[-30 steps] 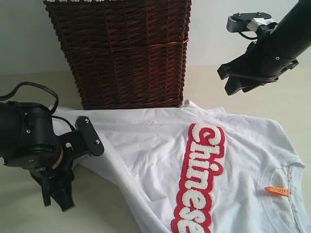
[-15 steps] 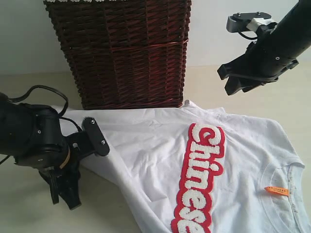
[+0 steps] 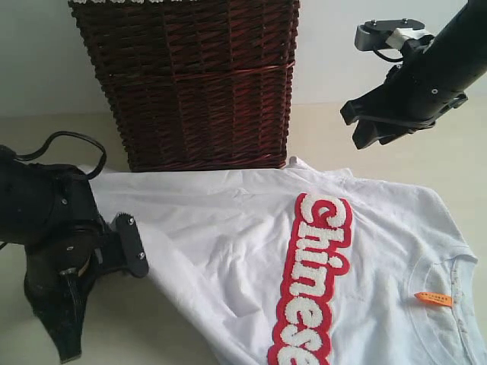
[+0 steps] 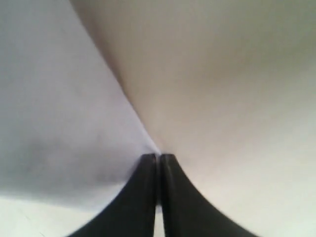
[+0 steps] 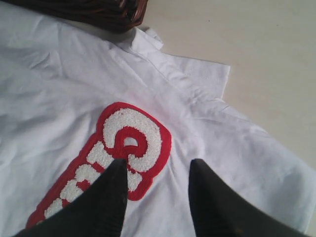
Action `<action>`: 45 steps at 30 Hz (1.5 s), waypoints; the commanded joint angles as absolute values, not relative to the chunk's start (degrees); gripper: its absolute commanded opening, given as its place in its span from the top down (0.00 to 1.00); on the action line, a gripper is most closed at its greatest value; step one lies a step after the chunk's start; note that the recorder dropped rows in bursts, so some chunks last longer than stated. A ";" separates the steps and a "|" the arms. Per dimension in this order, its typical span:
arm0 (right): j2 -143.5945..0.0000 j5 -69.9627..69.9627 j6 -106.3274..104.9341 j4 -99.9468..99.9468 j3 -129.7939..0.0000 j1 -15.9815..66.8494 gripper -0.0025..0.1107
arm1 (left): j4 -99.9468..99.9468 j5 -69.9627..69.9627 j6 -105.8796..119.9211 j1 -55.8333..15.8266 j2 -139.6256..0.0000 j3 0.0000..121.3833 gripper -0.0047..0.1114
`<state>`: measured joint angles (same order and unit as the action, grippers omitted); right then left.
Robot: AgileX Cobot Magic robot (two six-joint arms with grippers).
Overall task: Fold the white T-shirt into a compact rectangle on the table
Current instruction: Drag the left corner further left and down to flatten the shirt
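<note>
Nearest, the left gripper (image 4: 158, 162) has its fingers pressed together at the hem edge of the white T-shirt (image 3: 228, 236); whether cloth is caught, I cannot tell. The shirt lies on the table (image 3: 160, 334), stretching rightward toward its collar. Farther back, the right gripper (image 5: 155, 168) hovers spread above the lettering.

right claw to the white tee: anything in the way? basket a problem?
Nothing visible. The right claw hangs open above the white T-shirt, with bare fabric by the red lettering straight below it. The wicker basket stands at the shirt's far edge, off to the claw's side.
</note>
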<state>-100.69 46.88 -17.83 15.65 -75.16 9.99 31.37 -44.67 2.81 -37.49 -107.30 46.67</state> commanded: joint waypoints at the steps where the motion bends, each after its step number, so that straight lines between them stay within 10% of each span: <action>1: -100.10 46.81 -18.33 16.66 -75.34 9.98 0.63 | 14.59 -53.08 19.95 -37.29 -106.44 45.52 0.96; 45: -100.10 47.75 -20.90 19.42 -75.34 9.98 0.63 | 16.36 -69.96 35.74 -33.12 -72.52 39.23 0.96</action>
<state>-100.69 47.84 -20.26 18.89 -75.16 9.99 16.29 -69.74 35.16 -33.25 -76.03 39.65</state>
